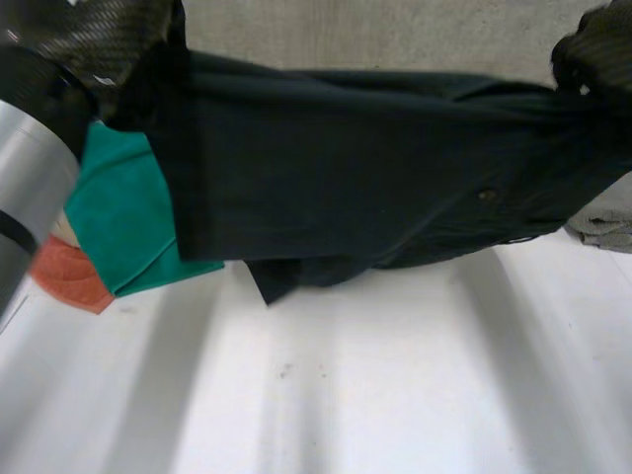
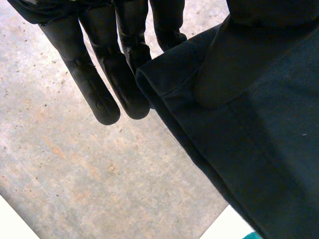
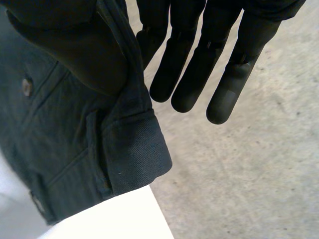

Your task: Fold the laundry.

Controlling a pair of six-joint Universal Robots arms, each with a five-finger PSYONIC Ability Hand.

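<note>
At the table's left end we see an orange cloth with a green cloth lying on it, the green one partly behind the hanging dark garment. Our left hand has one upper end of that garment: the thumb presses the cloth's edge against a finger behind it, while the other fingers stretch straight and free beside the hem. The garment spans the air between the hands, its lower edge drooping over the far part of the white table; we cannot tell whether it touches. A small button sits toward the right end. There our right hand pinches the same way, thumb clamped on the cloth above a turned-up hem, the remaining fingers extended and holding nothing. A grey cloth lies by the table's right edge. We judge the step to be spreading the garment before the first fold: we should hold both pinches level, pull apart only enough to take out the sag, and lay it on bare table, clear of the piles.
</note>
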